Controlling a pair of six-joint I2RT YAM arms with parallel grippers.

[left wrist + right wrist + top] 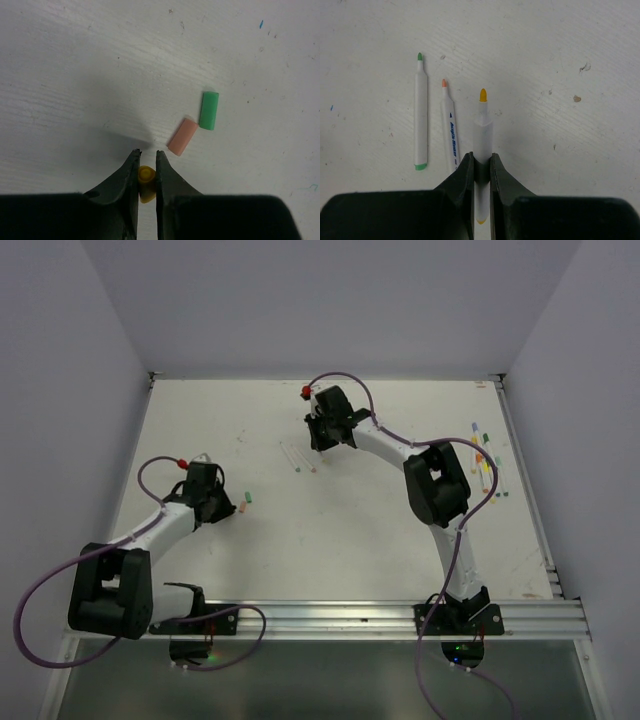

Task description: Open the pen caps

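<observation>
My left gripper point(146, 154) is shut on a yellow pen cap point(145, 180), held just above the table. A green cap point(209, 110) and a pale orange cap point(182, 136) lie touching end to end ahead of it to the right; they also show in the top view point(245, 500). My right gripper point(481, 156) is shut on the white barrel of an uncapped yellow-tipped pen point(483, 132). An uncapped green pen point(421, 117) and an uncapped orange pen point(449, 135) lie parallel to its left. In the top view the left gripper point(228, 507) is mid-left and the right gripper point(316, 443) is at the centre back.
Several capped pens point(486, 465) with coloured ends lie in a cluster near the table's right edge. Grey walls close the table on the left, back and right. A metal rail point(330, 618) with both arm bases runs along the near edge.
</observation>
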